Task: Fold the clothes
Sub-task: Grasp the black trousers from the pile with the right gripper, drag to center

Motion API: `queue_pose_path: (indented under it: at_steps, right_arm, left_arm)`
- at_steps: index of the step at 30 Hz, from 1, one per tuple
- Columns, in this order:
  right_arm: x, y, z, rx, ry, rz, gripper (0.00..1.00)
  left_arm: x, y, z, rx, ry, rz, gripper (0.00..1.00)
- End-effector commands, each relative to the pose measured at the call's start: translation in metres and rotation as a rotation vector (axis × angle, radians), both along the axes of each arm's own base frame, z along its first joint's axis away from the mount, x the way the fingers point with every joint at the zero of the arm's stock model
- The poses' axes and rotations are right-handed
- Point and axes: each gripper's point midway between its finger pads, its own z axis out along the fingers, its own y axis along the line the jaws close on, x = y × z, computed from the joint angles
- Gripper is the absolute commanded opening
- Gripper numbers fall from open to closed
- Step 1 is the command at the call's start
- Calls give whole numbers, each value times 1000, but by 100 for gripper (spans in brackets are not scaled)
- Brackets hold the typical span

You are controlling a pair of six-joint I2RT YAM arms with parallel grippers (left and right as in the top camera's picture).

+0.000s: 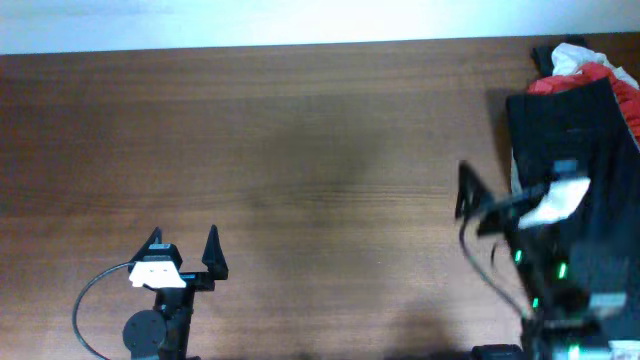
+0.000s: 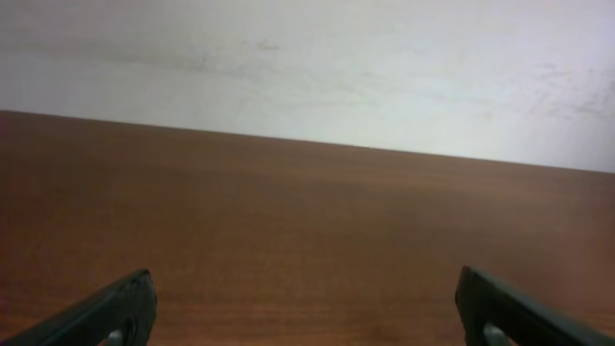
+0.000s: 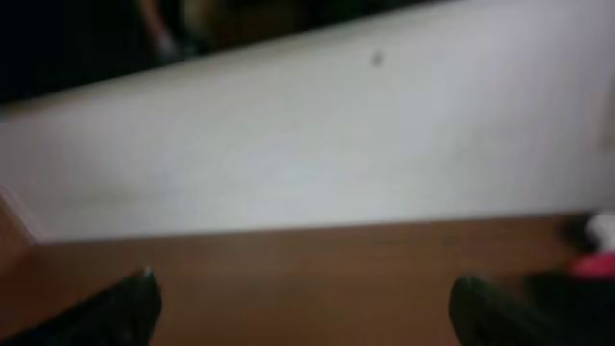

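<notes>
The clothes lie in a pile at the table's far right. A plain black garment (image 1: 575,130) is on top, with a red piece (image 1: 605,82) and a white piece (image 1: 570,52) behind it. My right gripper (image 1: 470,200) is open and empty just left of the pile. Its wrist view (image 3: 303,300) shows bare table between the fingers and a blurred red piece (image 3: 596,264) at the right edge. My left gripper (image 1: 185,245) is open and empty near the front left, far from the clothes. Its wrist view (image 2: 303,298) shows only wood and the white wall.
The brown wooden table (image 1: 300,150) ends at a white wall along the back (image 1: 300,20). My right arm's body and cables (image 1: 550,270) hang over the lower part of the black garment.
</notes>
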Motion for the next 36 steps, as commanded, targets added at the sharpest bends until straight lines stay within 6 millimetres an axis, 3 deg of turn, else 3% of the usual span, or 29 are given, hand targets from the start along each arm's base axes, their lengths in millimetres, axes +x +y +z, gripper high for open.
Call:
queue_pose_path:
  at_steps: [1,5,7,10,13,15,18,21,22,24,27,32,33,36]
  right_arm:
    - [45,-48,30,-181,206,-254,99]
    - [100,-80,34,-370,531,-367,99]
    - [136,-90,23,-421,599,-405,99]
    - [188,-114,-61,-563,826,-443,99]
    - [211,-140,-137,-686,996,-550,99]
    - [220,-146,-196,-741,1106,-547,99]
    - [223,-165,-248,-802,1197,-593,98]
    - [220,-181,-283,-798,1257,-597,91]
    - [218,-187,-288,-793,1270,-604,91]
    - [216,-195,-298,-766,1289,-593,76]
    - [216,-198,-304,-712,1290,-559,68]
    - [220,-198,-302,-708,1273,-567,26]
    - [220,-198,-302,-708,1273,-567,24]
    - [220,-198,-302,-709,1272,-567,4]
  left_arm:
    - [0,1,-1,9,1,1,99]
    - [0,1,-1,9,1,1,99]
    - [0,1,-1,9,1,1,99]
    - [0,1,-1,9,1,1,99]
    - [0,1,-1,9,1,1,99]
    - [0,1,-1,9,1,1,99]
    - [0,1,-1,9,1,1,99]
    - [0,1,-1,9,1,1,99]
    - [0,1,-1,9,1,1,99]
    - [0,1,-1,9,1,1,99]
    - [0,1,-1,9,1,1,99]
    - [0,1,-1,9,1,1,99]
    - [0,1,-1,9,1,1,99]
    - [0,1,-1,9,1,1,99]
